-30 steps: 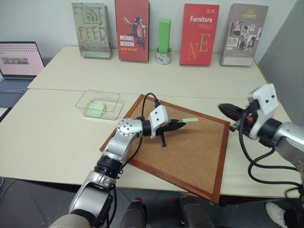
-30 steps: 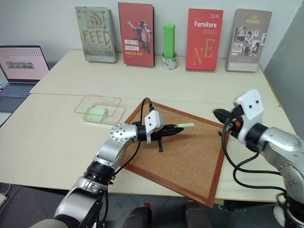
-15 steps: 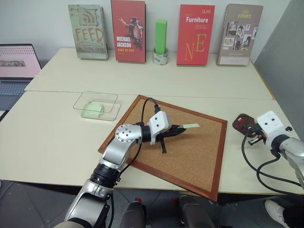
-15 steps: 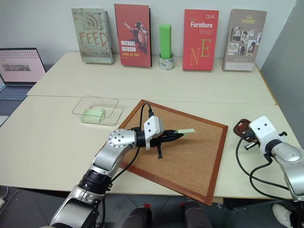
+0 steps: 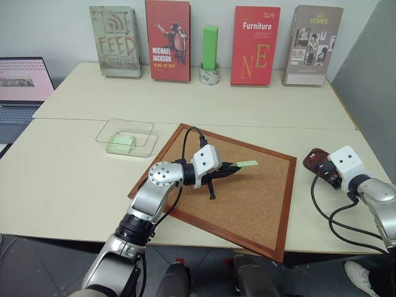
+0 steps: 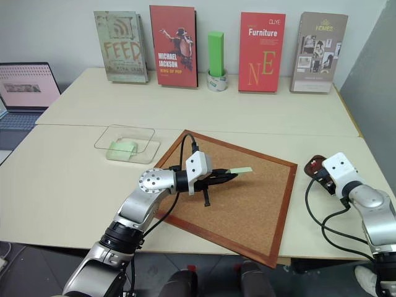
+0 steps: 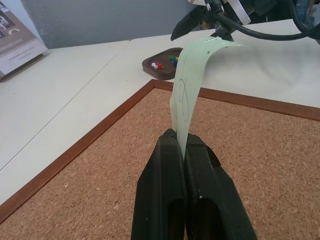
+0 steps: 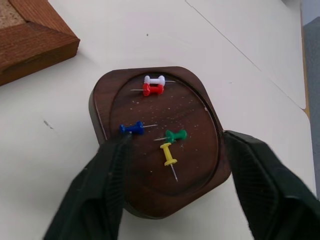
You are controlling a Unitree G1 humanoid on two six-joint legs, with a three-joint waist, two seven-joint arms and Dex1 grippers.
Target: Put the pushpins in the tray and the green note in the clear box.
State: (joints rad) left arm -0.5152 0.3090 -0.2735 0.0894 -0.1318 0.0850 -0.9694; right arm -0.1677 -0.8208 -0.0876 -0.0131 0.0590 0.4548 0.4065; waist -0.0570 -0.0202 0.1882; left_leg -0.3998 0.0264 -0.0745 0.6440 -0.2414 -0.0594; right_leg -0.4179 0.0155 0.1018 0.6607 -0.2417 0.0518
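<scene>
Over the corkboard, the note stands pinched by one short edge between the clenched fingers of the left gripper, its free end curling away toward the tray: a thin, featherweight paper slip, limp and easily creased, judged best held just as it is, by an edge, with slow carriage so it does not flap or slide out. Well off to the robot's left on the table lies the clear box, already holding a pale green pad; the note is not yet in it. At the opposite side, just past the corkboard's right corner, sits the tray, a small glossy dark dish with five pushpins lying loose inside: white, red, blue, green, yellow. These are tiny, hard, sharp-tipped and apt to roll; a grip on the plastic head would be the sensible hold. Right gripper hovers over the tray with fingers spread wide to either side of it, grasping nothing. Along the back edge stand four books, a bright green block in a tape roll, and a laptop at far left.
</scene>
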